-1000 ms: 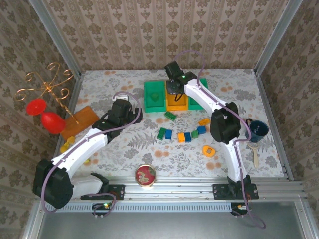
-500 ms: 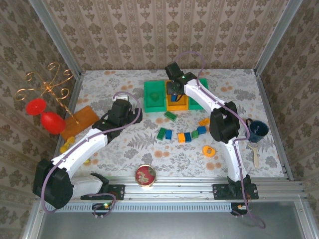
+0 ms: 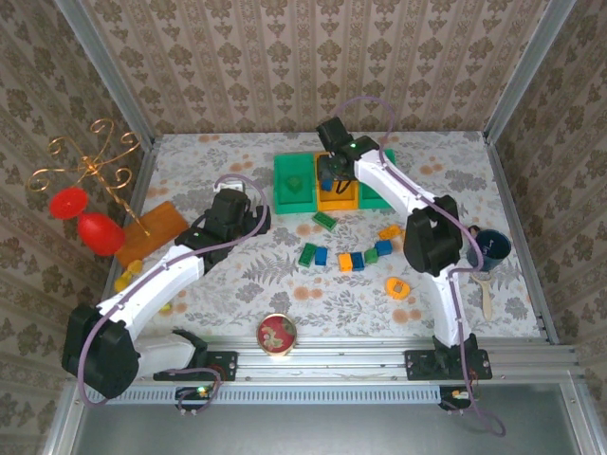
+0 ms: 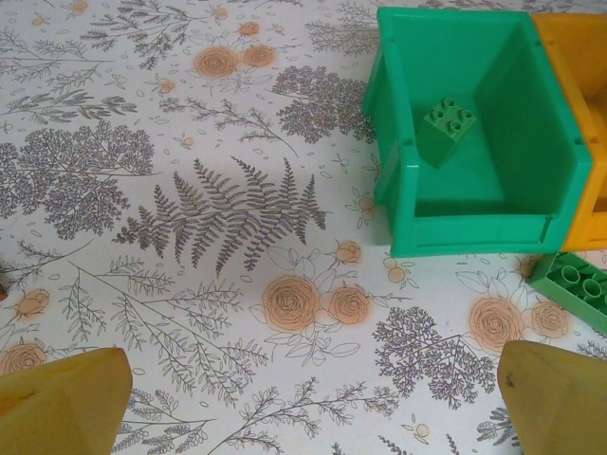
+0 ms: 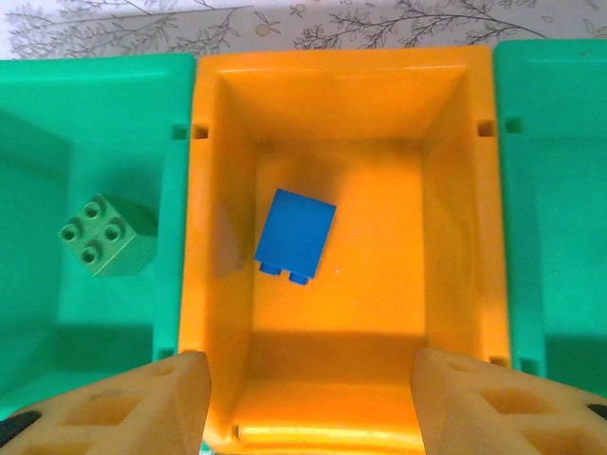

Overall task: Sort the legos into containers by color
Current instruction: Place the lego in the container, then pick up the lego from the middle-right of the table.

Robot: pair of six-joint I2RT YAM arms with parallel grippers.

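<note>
A blue brick [image 5: 295, 237] lies flat on the floor of the orange bin [image 5: 455, 190]. My right claw [image 5: 308, 389] hangs straight above it, released, with its jaws parted and nothing between them. The brick sits a little left of the bin's middle, right by the left wall.

The left green bin [image 5: 38, 284] touches the orange bin's left wall. A green cube [image 5: 106, 235] rests in it, studs up, near the middle. The right green bin [image 5: 560, 237] touches the orange bin on the other side. The three bins stand in a row at the far middle of the worktop [image 3: 237, 284].

My left claw [image 4: 303, 408] hovers well above bare worktop, just near and left of the left green bin. Its jaws are spread wide and grasp nothing.

A long green brick [image 3: 324, 220] lies on the worktop just in front of the bins. Nearer my bases there is a loose row of bricks [image 3: 345, 262], green, blue and orange, with an orange brick [image 3: 389, 231] beyond its right end. A yellow piece [image 3: 397, 287] lies nearer, apart from the row. Two yellow bits [image 3: 129, 273] sit far to the left, beside my left arm.

A round tin [image 3: 276, 334] stands at the near edge between my bases.
</note>
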